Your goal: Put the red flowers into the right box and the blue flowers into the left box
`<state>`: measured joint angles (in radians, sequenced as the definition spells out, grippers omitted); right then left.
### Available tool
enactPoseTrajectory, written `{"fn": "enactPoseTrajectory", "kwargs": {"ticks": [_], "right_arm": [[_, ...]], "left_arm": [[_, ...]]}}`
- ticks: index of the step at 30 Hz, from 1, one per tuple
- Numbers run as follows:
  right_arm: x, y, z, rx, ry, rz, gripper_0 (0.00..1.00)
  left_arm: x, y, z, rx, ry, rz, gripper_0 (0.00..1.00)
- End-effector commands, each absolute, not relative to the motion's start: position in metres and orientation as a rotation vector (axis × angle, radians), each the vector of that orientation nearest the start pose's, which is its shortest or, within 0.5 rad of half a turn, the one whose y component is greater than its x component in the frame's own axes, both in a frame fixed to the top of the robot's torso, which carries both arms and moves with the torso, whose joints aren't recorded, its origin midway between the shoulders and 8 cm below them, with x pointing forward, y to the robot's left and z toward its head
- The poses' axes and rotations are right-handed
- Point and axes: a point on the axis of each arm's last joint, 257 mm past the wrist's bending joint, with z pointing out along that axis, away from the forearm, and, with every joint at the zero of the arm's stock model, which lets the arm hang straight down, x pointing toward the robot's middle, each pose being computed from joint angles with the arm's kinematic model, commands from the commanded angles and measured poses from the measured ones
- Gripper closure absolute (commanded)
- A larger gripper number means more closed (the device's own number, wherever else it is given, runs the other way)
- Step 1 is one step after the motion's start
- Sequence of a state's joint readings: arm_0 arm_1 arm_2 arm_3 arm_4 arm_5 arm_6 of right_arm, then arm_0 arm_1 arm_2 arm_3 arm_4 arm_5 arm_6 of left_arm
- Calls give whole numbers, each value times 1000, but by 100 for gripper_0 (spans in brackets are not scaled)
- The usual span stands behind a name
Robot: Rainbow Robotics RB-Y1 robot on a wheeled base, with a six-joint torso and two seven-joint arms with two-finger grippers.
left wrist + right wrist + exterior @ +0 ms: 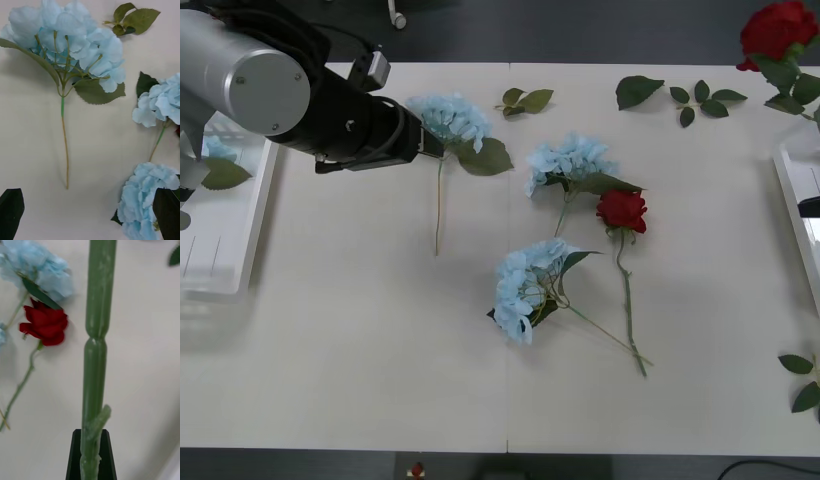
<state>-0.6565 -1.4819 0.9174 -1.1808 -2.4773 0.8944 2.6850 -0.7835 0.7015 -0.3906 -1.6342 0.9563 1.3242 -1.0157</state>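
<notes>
hovering above a blue flower (71,41) left of the table's (360,340) centre, the left gripper (88,213) gapes wide, holding nothing. right gripper (91,453) pinches a red rose stem (95,352). blooms: light, soft; grasp the thin stiff stem.

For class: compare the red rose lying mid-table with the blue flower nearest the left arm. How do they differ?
The red rose has a small, tight, deep-red bloom; the blue flower has a wider, fluffy, pale head. The rose's stem is long with almost no leaves; the blue flower's carries large green leaves below its head. The left gripper, open, hovers above the blue flower; no gripper is near the rose. Both lie flat on the table.
</notes>
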Motion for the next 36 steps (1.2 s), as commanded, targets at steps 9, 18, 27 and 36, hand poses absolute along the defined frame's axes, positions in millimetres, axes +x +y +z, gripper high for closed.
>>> {"fn": "enactPoseTrajectory", "kwargs": {"ticks": [9,18,27,36], "right_arm": [[473,-593,-174,-425,2410,22,100],[449,-659,-197,-345,2500,-174,100],[453,-685,-232,-208,2490,-277,100],[456,-696,-244,-226,2488,-382,100]], "left_arm": [[598,144,-170,117,2467,-231,0],[617,125,-194,83,2507,-202,0],[626,118,-211,95,2533,-104,0],[630,114,-228,96,2542,-76,0]]}}
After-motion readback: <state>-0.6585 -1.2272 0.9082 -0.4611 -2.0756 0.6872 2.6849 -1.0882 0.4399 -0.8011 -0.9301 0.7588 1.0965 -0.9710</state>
